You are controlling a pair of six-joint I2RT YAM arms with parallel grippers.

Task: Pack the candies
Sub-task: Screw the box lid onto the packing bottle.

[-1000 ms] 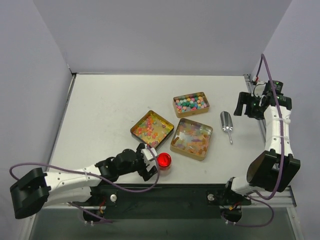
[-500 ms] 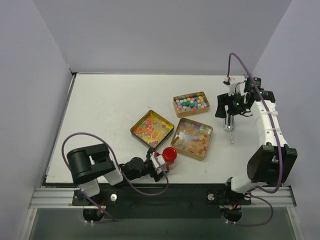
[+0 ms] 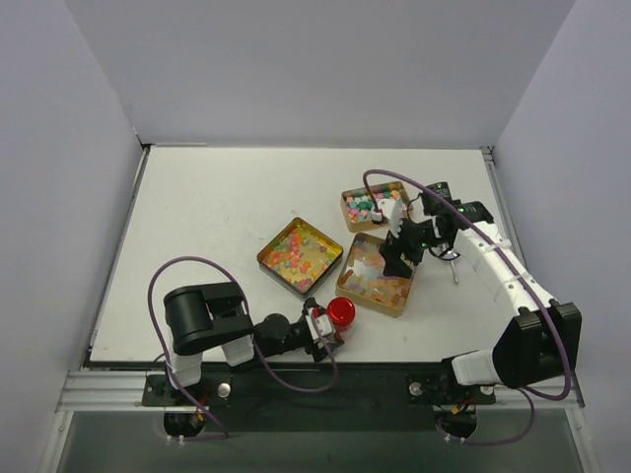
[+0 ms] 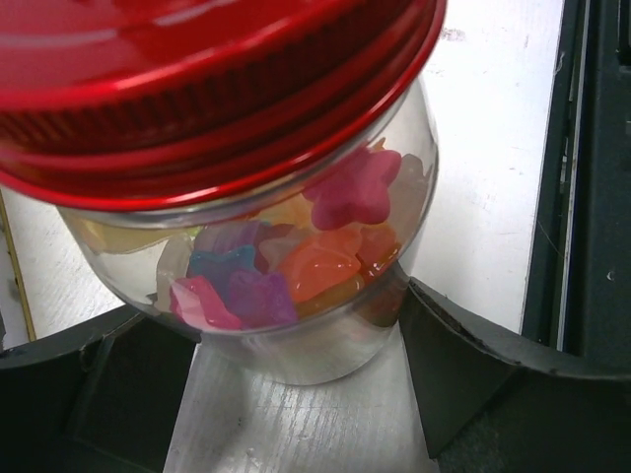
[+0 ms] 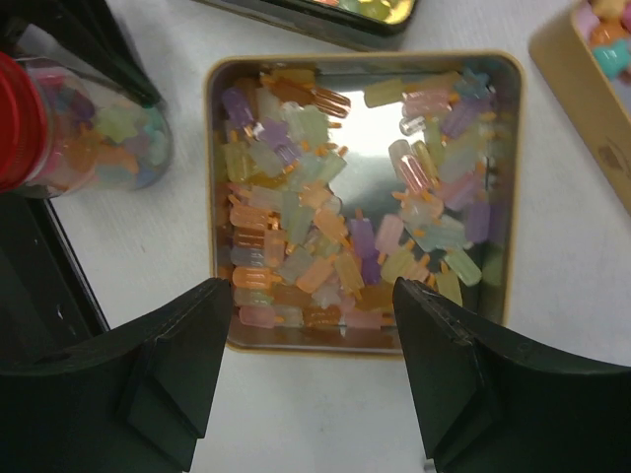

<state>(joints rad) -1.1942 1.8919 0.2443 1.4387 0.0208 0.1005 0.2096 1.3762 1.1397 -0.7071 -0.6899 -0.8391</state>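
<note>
The candies lie in three gold tins: orange and pink bits in the left tin (image 3: 268, 258), pastel balls in the back tin (image 3: 346, 200), and ice-lolly-shaped candies (image 5: 325, 197) in the front-right tin (image 3: 341, 283). A glass jar (image 4: 286, 276) with a red lid (image 3: 341, 312) holds star-shaped candies and stands upright near the table's front edge. My left gripper (image 3: 323, 330) is closing on the jar low down, one finger on each side. My right gripper (image 3: 394, 258) is open and empty. It hovers over the right side of the front-right tin (image 5: 219, 197).
A metal scoop (image 3: 455, 274) lies right of the front-right tin, partly hidden by my right arm. In the right wrist view the jar (image 5: 108, 138) stands left of that tin, and the back tin (image 5: 582, 69) shows at top right. The table's front edge is just in front of the jar.
My right arm swung left from beside the scoop to over the front-right tin. My left arm moved right, and the jar shifted slightly right.
</note>
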